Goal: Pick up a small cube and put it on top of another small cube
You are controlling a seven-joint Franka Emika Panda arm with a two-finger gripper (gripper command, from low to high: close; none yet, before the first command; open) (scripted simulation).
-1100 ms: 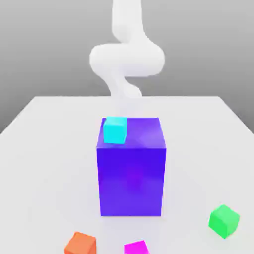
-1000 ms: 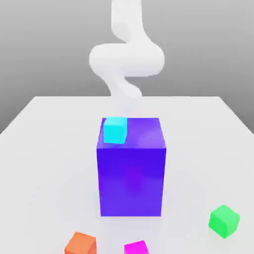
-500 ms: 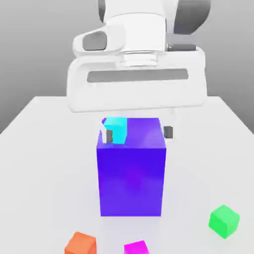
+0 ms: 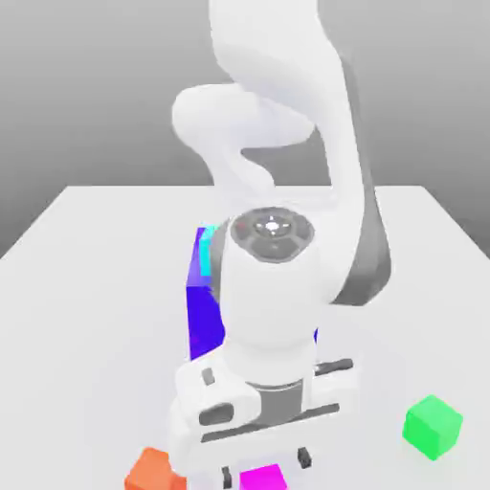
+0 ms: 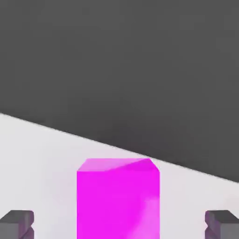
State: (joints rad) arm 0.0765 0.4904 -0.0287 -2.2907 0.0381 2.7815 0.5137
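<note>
Down and forward has come the white arm [image 4: 273, 306], swung out from above the big block to hover at the near edge of the worktop [image 4: 86, 325], and what a change from half a second ago! Its jaws [image 4: 266, 467] are spread wide apart over the magenta cube [image 4: 263, 478], one dark, blocky fingertip to each side, and the hand view shows bare space between each tip and the cube's smooth, flat faces. Glossy shell on the arm, all rounded curves, with grey bands at the joints and a dark round cap catching a bright glint. Behind it stands the tall blue-violet block [image 4: 204, 321], sharp-edged and partly covered by the arm, and on its top sits the cyan cube [image 4: 205, 253], also half hidden. Over on the exterior view's left, the orange cube [image 4: 153, 470], matte and crisp-cornered, lies near the hand; out on the exterior view's right, the green cube [image 4: 433, 427] rests turned at an angle, well apart.
</note>
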